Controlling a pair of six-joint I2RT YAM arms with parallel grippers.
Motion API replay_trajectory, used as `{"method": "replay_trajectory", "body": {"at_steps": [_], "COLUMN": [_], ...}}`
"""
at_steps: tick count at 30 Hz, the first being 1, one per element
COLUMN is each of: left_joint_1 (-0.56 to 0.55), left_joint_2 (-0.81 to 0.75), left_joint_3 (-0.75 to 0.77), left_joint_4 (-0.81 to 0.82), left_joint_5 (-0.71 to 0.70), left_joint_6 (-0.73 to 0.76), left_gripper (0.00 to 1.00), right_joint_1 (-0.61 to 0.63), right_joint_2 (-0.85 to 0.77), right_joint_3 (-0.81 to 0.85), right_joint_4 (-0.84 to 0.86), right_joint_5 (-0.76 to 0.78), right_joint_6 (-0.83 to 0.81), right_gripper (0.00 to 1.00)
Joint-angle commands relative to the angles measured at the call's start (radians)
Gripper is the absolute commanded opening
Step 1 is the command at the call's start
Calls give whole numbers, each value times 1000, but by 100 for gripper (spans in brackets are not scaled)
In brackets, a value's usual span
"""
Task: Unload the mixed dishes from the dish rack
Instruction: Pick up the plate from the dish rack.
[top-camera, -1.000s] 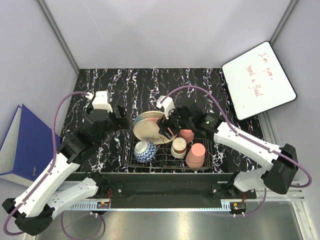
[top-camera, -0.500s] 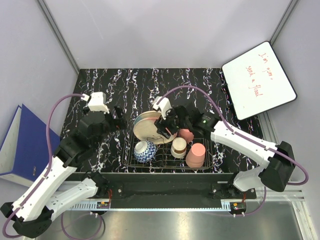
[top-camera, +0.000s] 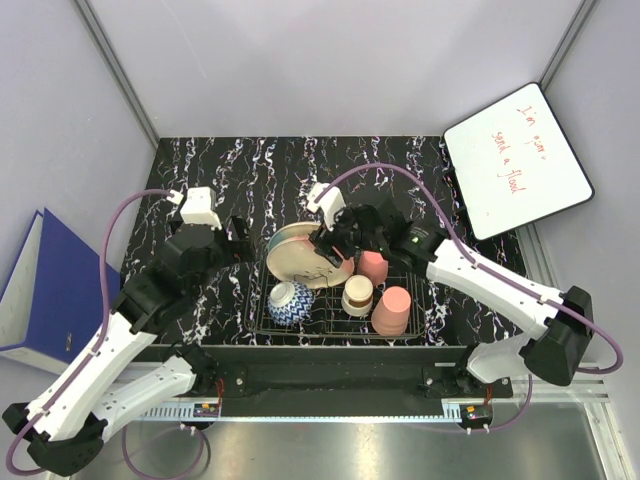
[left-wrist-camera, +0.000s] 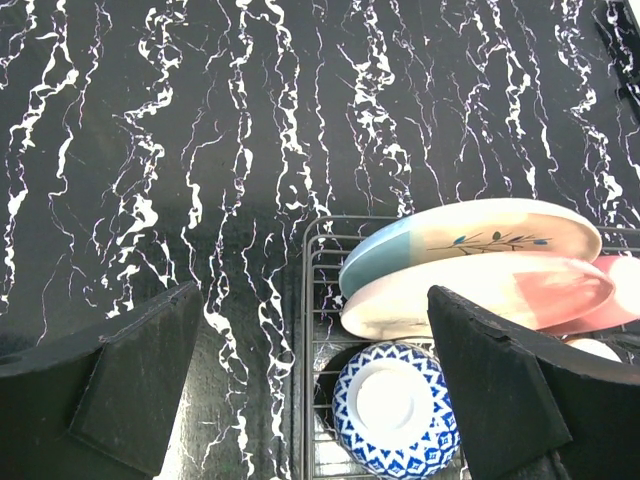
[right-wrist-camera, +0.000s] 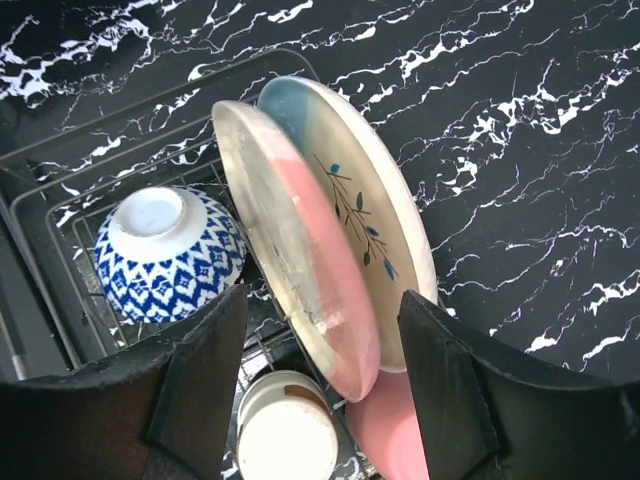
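The right arm stretches over the rack (top-camera: 330, 323), the right pincer (right-wrist-camera: 322, 330) open astride the rim of the leaning pink plate (right-wrist-camera: 300, 230), gripping nothing. The left pincer (left-wrist-camera: 313, 300) gapes wide, empty, above the worktop (left-wrist-camera: 200, 120) beside the rack.

At the right wrist view's bottom edge the cream cup (right-wrist-camera: 285, 440) and a pink cup (right-wrist-camera: 385, 445) are cut off. The red scrawl on the whiteboard (top-camera: 517, 160) is small but partly readable.

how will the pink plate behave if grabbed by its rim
Likely rigid and breakable: the pink plate looks like glazed ceramic. Its glossy rim may slip in a pinch. It stands on edge, resting against the blue plate in the rack, so lifting it could tip that neighbour.
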Motion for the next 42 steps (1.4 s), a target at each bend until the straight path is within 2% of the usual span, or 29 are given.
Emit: {"method": "replay_trajectory", "body": {"at_steps": [1,14,27,34,35,36,39,40,42], "left_joint_1": [-2,-2,-2,-2,-2,-2,-2,-2,-2], "left_joint_2": [-14,-6,-6,-3,-4,-3,-3,-3,-3], "left_joint_3": [-5,-26,-37,-40,-40,-40,-38,-37,-34], "left_joint_4": [35,38,41,41,43,40,41,41,43], "left_joint_5": [-23,-29,-29,-26,-26,-26,-26,-26,-24], "left_joint_6": [-1,-2,-9,-15,-18,-18,-15,-15,-15], "left_gripper": [99,99,99,99,99,99,99,99,99], "right_joint_1": [0,-2,-4,-4,-4,-2,-4,-4,-4], "right_joint_2": [49,108,147,157,155,151,138,135,123], "right_joint_3": [50,39,3,-16,-17,-19,-22,-23,-19], "right_joint_4": [10,30,57,68,68,67,67,67,62], "right_joint_5": [26,-6,-50,-67,-67,-69,-66,-63,-58], "right_joint_6": [-41,-31,-18,-10,-10,-10,-8,-8,-11], "right_gripper": [70,65,48,31,27,19,9,0,0]}}
